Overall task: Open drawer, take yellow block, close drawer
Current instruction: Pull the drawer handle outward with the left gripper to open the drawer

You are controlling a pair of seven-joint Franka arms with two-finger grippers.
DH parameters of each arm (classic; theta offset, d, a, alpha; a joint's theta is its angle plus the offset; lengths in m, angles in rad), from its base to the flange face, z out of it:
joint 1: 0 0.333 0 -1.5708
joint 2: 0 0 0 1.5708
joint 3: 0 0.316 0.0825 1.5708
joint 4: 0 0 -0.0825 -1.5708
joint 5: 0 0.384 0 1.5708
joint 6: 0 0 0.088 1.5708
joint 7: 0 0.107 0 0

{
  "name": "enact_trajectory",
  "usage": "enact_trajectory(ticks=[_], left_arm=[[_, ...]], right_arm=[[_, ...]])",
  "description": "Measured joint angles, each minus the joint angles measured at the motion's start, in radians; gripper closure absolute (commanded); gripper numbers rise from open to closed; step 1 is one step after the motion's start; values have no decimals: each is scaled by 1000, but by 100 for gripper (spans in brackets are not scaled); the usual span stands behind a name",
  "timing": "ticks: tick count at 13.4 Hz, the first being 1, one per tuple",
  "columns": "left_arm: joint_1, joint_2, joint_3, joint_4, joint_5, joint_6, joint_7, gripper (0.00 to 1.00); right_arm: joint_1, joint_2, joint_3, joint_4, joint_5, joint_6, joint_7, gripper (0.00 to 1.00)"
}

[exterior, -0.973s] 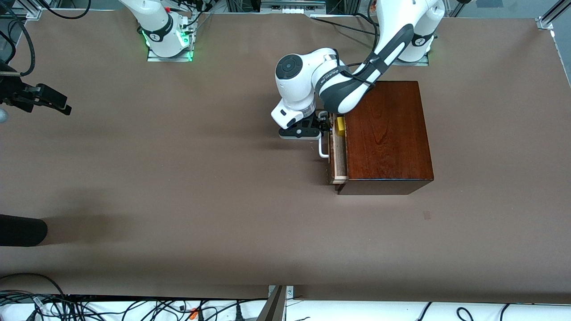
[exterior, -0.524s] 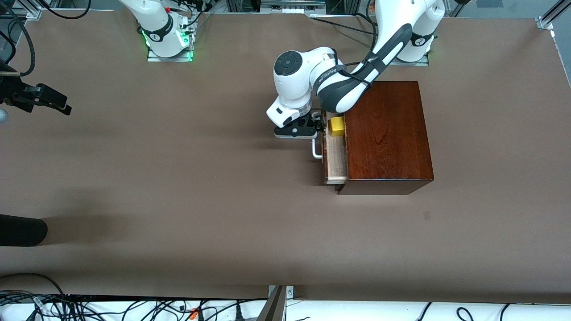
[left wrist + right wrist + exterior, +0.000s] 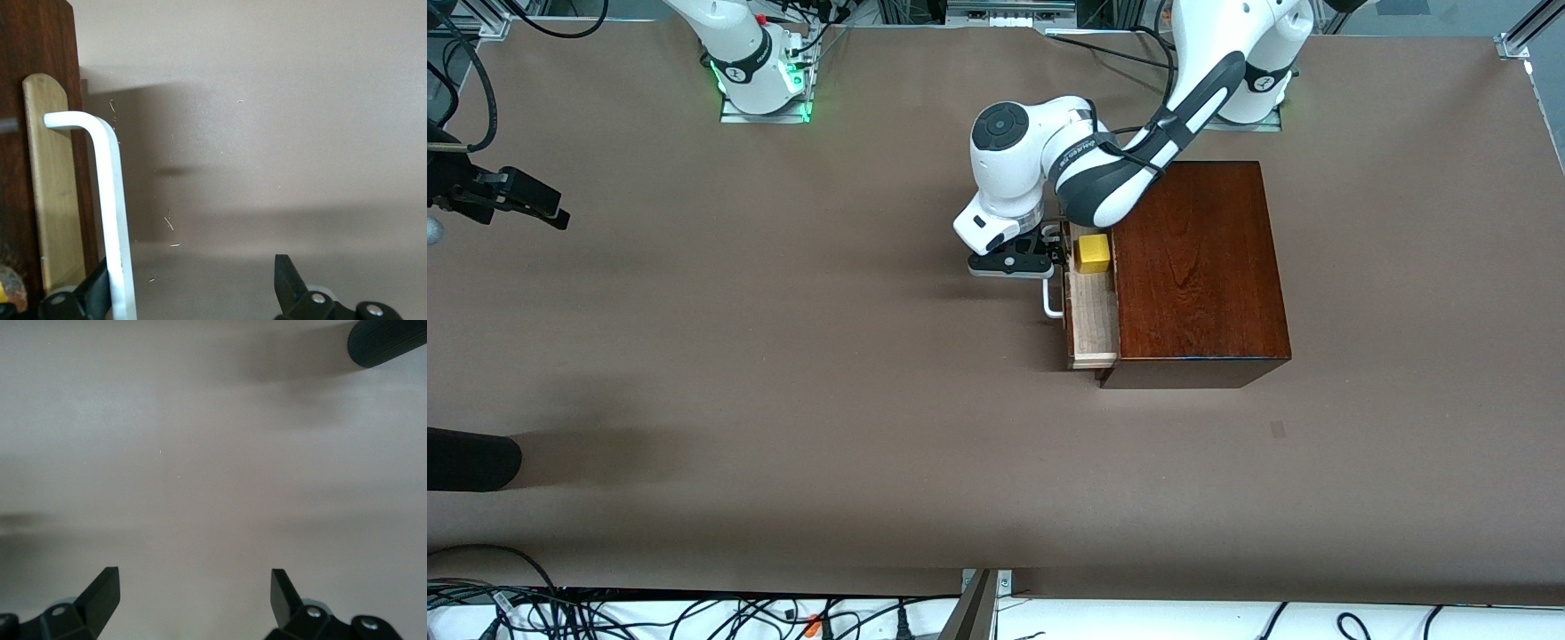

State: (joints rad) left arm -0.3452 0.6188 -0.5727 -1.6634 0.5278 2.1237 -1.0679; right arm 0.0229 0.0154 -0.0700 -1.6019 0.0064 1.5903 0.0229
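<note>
The dark reddish-brown wooden box point(image 3: 1196, 267) stands near the left arm's base. Its drawer point(image 3: 1092, 324) is pulled partly out toward the right arm's end and shows a pale wood interior. The yellow block point(image 3: 1093, 253) sits in the drawer, at the end farther from the front camera. My left gripper point(image 3: 1052, 252) is at the white handle point(image 3: 1051, 302), open. In the left wrist view one finger point(image 3: 93, 293) is tucked between the handle bar point(image 3: 110, 200) and the drawer front, and the other stands far off. My right gripper point(image 3: 551, 212) waits, open, over bare table at the right arm's end.
A black rounded object point(image 3: 471, 458) lies at the table edge at the right arm's end, also showing in the right wrist view as a black cylinder point(image 3: 390, 340). Brown table surface point(image 3: 783, 356) spreads in front of the drawer. Cables run along the near edge.
The drawer has slid farther out toward the right arm's end, and the left gripper has moved with the handle. More of the yellow block and the pale interior shows. The right arm has not moved.
</note>
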Motion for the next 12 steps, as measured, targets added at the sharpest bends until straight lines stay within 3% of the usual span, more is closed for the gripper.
enact_trajectory(ticks=[12], left_arm=[[-2, 7, -1, 20, -4, -23, -5, 0]], right_arm=[[0, 0, 0, 0, 0, 0, 0, 0]])
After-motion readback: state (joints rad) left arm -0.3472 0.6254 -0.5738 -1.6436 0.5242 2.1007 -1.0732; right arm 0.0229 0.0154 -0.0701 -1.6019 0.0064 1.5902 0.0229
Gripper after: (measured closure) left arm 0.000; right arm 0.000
